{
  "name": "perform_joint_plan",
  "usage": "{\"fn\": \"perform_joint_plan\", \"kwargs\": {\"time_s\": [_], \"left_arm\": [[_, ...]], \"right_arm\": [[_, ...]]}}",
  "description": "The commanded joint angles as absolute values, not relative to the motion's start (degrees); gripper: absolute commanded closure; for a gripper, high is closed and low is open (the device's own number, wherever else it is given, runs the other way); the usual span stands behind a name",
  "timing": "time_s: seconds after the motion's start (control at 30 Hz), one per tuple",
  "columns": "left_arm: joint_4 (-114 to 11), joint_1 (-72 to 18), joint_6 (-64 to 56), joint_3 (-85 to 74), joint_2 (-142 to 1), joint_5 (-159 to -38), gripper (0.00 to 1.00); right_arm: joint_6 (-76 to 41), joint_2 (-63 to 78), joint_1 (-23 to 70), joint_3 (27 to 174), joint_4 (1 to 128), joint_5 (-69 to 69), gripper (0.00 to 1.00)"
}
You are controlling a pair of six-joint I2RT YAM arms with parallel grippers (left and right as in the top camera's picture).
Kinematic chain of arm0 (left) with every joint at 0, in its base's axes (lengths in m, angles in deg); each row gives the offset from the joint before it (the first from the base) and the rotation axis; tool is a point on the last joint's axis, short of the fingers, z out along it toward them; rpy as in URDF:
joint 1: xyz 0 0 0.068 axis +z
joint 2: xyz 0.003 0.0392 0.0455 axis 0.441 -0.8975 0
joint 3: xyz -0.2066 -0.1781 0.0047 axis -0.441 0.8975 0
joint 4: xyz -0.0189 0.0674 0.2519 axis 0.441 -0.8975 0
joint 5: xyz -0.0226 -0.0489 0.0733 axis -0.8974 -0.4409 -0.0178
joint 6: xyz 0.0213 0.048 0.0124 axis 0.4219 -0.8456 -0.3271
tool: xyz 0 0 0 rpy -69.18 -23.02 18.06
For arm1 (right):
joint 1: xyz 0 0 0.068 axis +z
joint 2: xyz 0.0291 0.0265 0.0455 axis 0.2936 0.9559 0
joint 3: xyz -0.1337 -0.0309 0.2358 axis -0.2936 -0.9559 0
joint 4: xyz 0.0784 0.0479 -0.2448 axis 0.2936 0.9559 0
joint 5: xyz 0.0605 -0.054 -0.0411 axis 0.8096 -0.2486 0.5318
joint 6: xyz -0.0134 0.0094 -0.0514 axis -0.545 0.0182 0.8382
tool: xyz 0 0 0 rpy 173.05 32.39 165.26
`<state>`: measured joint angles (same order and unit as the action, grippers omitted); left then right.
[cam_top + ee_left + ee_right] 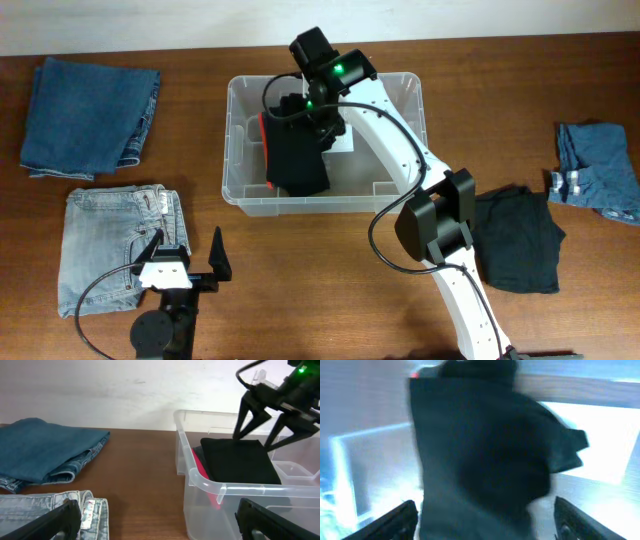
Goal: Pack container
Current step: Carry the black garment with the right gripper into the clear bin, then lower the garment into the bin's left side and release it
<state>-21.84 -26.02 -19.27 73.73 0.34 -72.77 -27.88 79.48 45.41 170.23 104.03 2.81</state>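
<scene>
The clear plastic container (pixel 398 183) stands at the table's middle back; it also shows in the left wrist view (pixel 200 480). A folded black garment (pixel 296 158) with a red one under it (pixel 264 135) lies inside it, also seen in the left wrist view (pixel 240 462) and filling the right wrist view (pixel 480 460). My right gripper (pixel 312 112) hovers open just above the black garment inside the container, jaws spread (pixel 485 520). My left gripper (pixel 190 250) is open and empty near the front edge, next to the light jeans (pixel 110 240).
Folded dark blue jeans (pixel 90 115) lie back left. A black garment (pixel 515 240) lies right of the container, beside my right arm. A blue denim piece (pixel 600 170) lies at the far right.
</scene>
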Motion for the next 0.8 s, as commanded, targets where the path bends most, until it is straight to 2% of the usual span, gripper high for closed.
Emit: {"fn": "perform_joint_plan", "kwargs": {"time_s": [0.0,0.13,0.2,0.27,0.3,0.4,0.5,0.63,0.77], "left_arm": [[-22.28,-25.78,-19.77,73.86,0.63,-72.60,0.01],[-22.28,-25.78,-19.77,73.86,0.63,-72.60,0.01],[-22.28,-25.78,-19.77,73.86,0.63,-72.60,0.01],[-22.28,-25.78,-19.77,73.86,0.63,-72.60,0.01],[-22.30,-25.78,-19.77,73.86,0.63,-72.60,0.01],[-22.28,-25.78,-19.77,73.86,0.63,-72.60,0.01],[-22.28,-25.78,-19.77,73.86,0.63,-72.62,0.01],[-22.28,-25.78,-19.77,73.86,0.63,-72.60,0.00],[-22.28,-25.78,-19.77,73.86,0.63,-72.60,0.01]], "right_arm": [[-24.23,76.61,45.06,170.86,105.56,-5.48,0.17],[-19.75,75.54,45.28,175.72,107.05,-6.33,0.18],[-19.24,74.67,46.02,178.30,107.27,-6.28,0.23],[-15.97,74.30,47.55,179.56,106.28,-5.21,0.49],[-15.70,74.36,48.38,179.52,106.55,-5.28,0.71],[-15.73,75.63,49.71,179.26,108.84,-5.28,0.89],[-15.75,76.72,50.52,178.08,110.26,-5.26,0.96],[-15.70,76.92,50.76,173.25,109.23,-6.74,0.96],[-14.52,76.92,50.76,165.97,102.68,-8.05,0.96]]}}
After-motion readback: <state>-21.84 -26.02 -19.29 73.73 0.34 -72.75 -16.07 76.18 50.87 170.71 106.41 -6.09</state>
